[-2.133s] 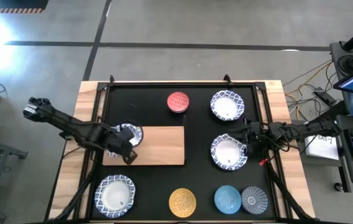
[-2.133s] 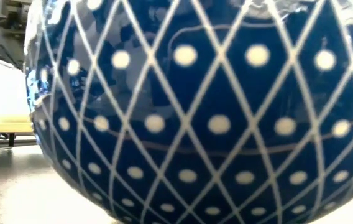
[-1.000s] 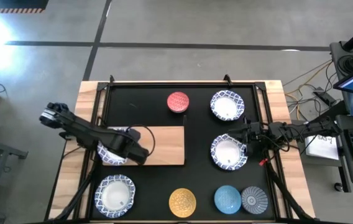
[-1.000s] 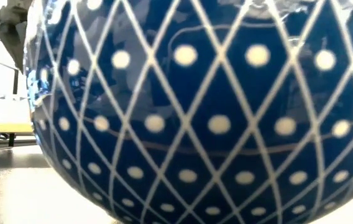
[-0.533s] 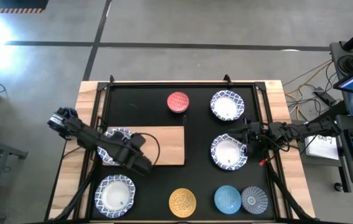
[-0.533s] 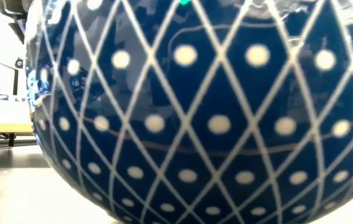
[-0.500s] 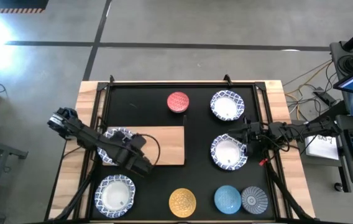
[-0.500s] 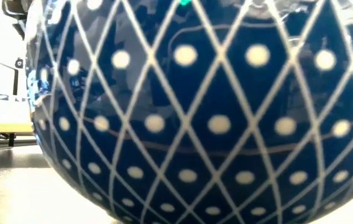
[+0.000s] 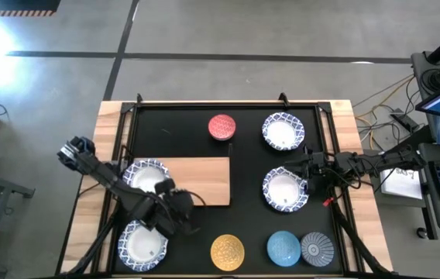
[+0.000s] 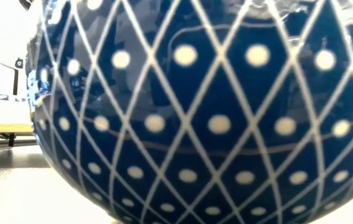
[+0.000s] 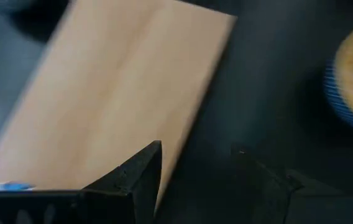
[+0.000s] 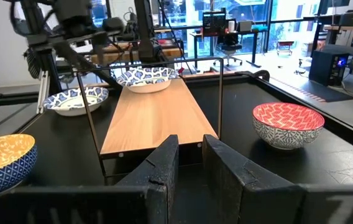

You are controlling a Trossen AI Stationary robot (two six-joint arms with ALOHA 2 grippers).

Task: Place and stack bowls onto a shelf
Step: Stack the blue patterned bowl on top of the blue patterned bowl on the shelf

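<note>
Overhead and right wrist: bowl [image 9: 147, 177] on shelf [image 9: 201, 183].

The left arm reaches in from about nine o'clock of the table, running diagonally toward the five o'clock direction, its elbow joint out past the table's left edge. Its wrist is bent low, and the left gripper [image 9: 180, 219] hangs over the front-left part of the table with its two dark fingers [image 11: 140, 171] spread apart and nothing between them.

The right arm stretches in from three o'clock, lying nearly level and pointing toward nine o'clock. The right gripper [image 9: 296, 172] sits at the table's right-centre, its fingers [image 12: 164, 163] drawn close together with only a narrow gap and nothing held between them.
</note>
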